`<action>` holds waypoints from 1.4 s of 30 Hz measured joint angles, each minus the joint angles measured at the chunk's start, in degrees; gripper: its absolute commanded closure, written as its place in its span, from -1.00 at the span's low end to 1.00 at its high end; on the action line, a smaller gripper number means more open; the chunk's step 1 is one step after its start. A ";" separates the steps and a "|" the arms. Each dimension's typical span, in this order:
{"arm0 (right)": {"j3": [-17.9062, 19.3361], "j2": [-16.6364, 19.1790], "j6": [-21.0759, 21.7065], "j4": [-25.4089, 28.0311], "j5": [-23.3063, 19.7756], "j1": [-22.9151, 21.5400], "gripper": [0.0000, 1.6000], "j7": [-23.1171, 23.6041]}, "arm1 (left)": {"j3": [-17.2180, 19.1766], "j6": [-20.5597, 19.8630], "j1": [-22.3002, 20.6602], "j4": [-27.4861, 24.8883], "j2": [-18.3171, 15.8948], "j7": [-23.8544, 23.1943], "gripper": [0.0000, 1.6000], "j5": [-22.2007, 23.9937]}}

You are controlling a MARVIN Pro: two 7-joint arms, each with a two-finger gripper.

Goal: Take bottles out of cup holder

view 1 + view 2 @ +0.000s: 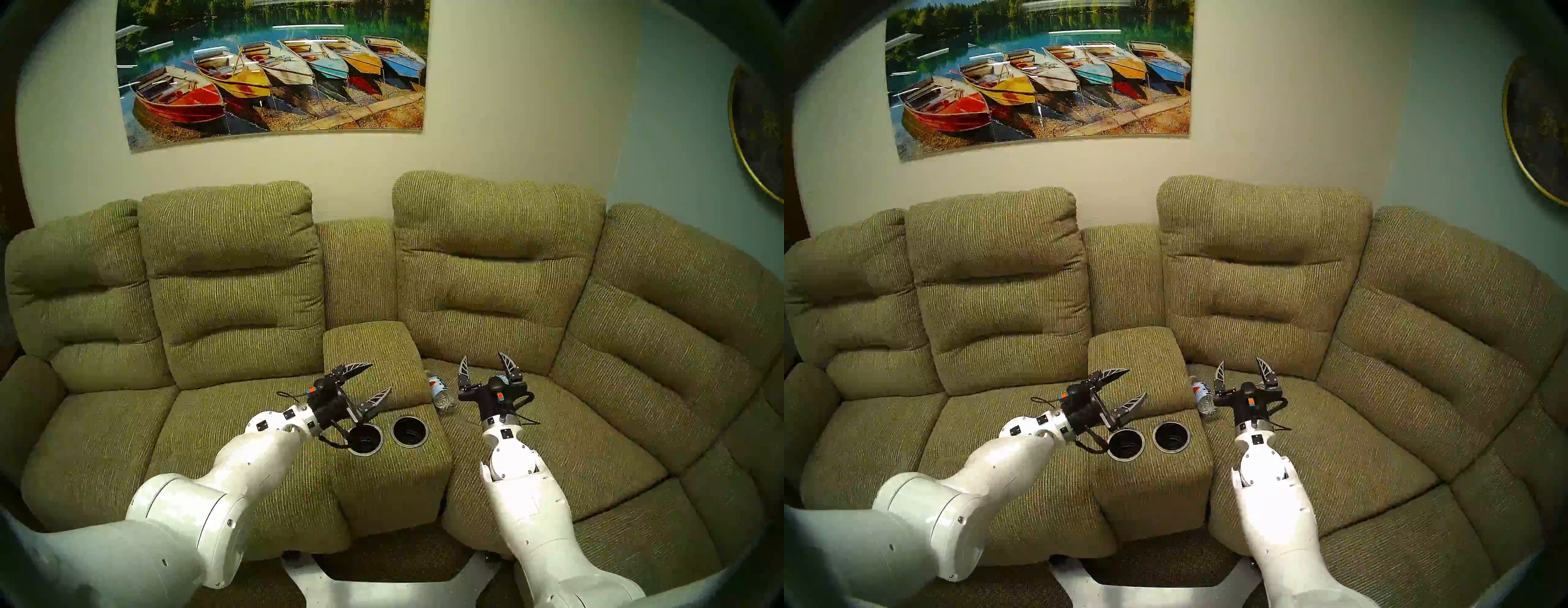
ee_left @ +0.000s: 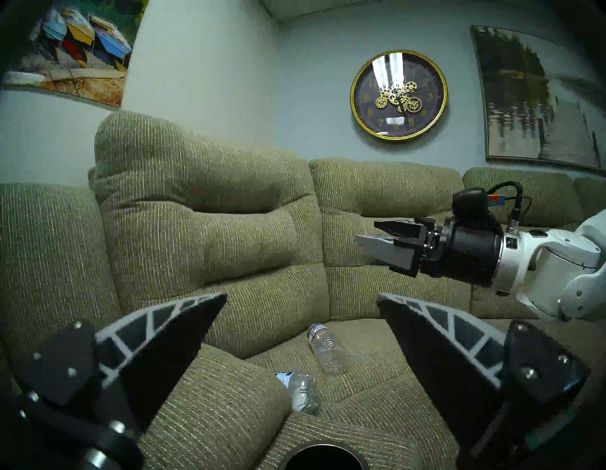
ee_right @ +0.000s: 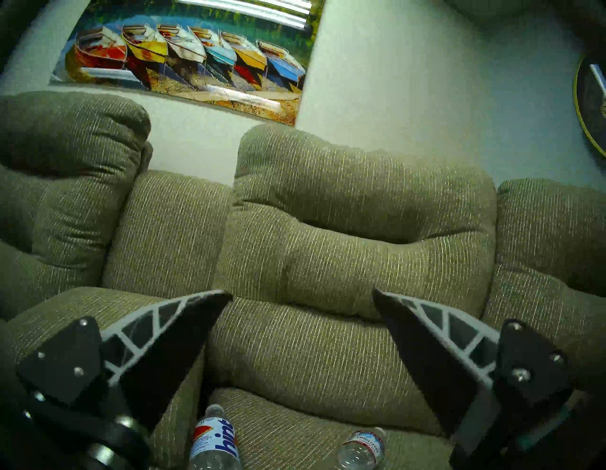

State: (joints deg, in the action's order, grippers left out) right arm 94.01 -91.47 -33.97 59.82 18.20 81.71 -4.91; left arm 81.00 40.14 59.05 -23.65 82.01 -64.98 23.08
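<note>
Two round black wells with silver metal rims, the cup holder (image 1: 386,434), set side by side in the olive-green fabric console (image 1: 382,382) of the sofa; both wells empty in the head views.

Two small clear plastic bottles, both lying on their sides on the olive seat cushion (image 1: 551,446) to the console's right. White-capped bottle with white "hint" label (image 3: 214,441): against the console's flank, cap pointing toward the backrest. Crinkled bottle with pale label (image 3: 362,448): on the open cushion a little further right, apart from the first.

Left gripper (image 1: 367,384): jaws spread wide, holding nothing, hanging above the console just behind the left well.

Right gripper (image 1: 488,371): jaws spread wide, holding nothing, raised over the seat cushion above the crinkled bottle, fingertips toward the backrest.

Status, by judgement: removal looks complete; the step in hand is clearing the arms away.

Handling notes:
- Lift each gripper straight up before swinging it aside.
- Keep the right fingers off the light bottles, which would roll easily on the cushion.
- Keep the left wrist's loose black cable (image 1: 335,439) out of the left well.
</note>
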 measured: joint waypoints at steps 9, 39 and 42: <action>-0.23 -0.35 1.23 6.93 0.67 4.48 -1.00 -0.07 | -0.94 -2.68 3.17 -6.74 -1.16 -2.44 -1.00 2.11; -1.24 -0.71 19.56 24.90 -0.96 14.39 -1.00 4.94 | 0.25 -18.09 15.18 -30.17 -5.45 -6.37 -1.00 6.28; -1.24 -0.74 20.21 25.36 -1.02 14.76 -1.00 5.20 | 0.27 -18.98 16.12 -31.64 -5.74 -5.29 -1.00 5.86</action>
State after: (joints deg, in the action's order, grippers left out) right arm 92.77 -92.21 -13.76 85.17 17.18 96.47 0.29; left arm 81.27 21.16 75.17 -55.29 76.27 -70.27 28.94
